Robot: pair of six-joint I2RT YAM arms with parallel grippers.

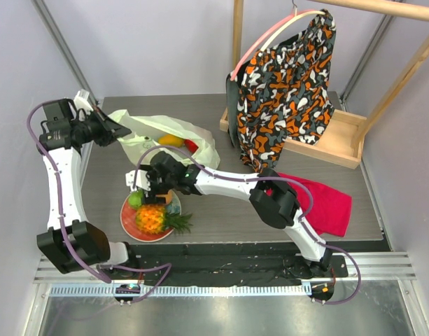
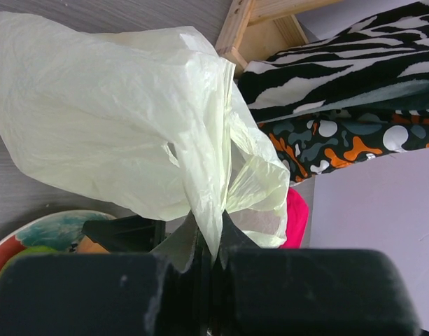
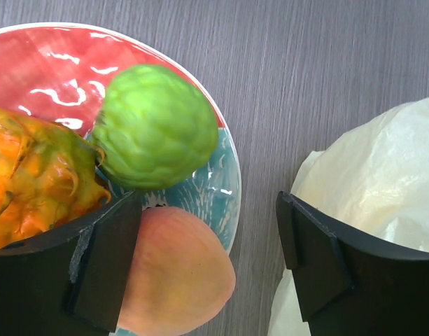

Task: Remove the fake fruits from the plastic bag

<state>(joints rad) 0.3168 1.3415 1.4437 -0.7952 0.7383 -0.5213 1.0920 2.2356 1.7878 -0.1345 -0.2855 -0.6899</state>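
Observation:
The pale yellow-green plastic bag (image 1: 158, 129) lies at the back left of the table. A yellow-orange mango (image 1: 171, 140) and a red piece (image 1: 191, 145) show in its mouth. My left gripper (image 1: 115, 130) is shut on a bunched edge of the bag (image 2: 109, 119), which runs down between its fingers (image 2: 179, 241). My right gripper (image 1: 156, 183) hangs open over the red-and-teal plate (image 1: 130, 227). In the right wrist view the pink-orange peach (image 3: 176, 273) lies on the plate (image 3: 53, 63) against the left finger (image 3: 106, 266), beside the green round fruit (image 3: 155, 126) and the pineapple (image 3: 32, 175). The bag (image 3: 382, 189) is beside the right finger.
A wooden rack (image 1: 333, 136) at the back right holds an orange-black-white patterned garment (image 1: 284, 91) on a hanger. A red cloth (image 1: 326, 199) lies at the right, partly under my right arm. The pineapple (image 1: 155, 218), the green fruit (image 1: 135, 199) and the peach fill the plate.

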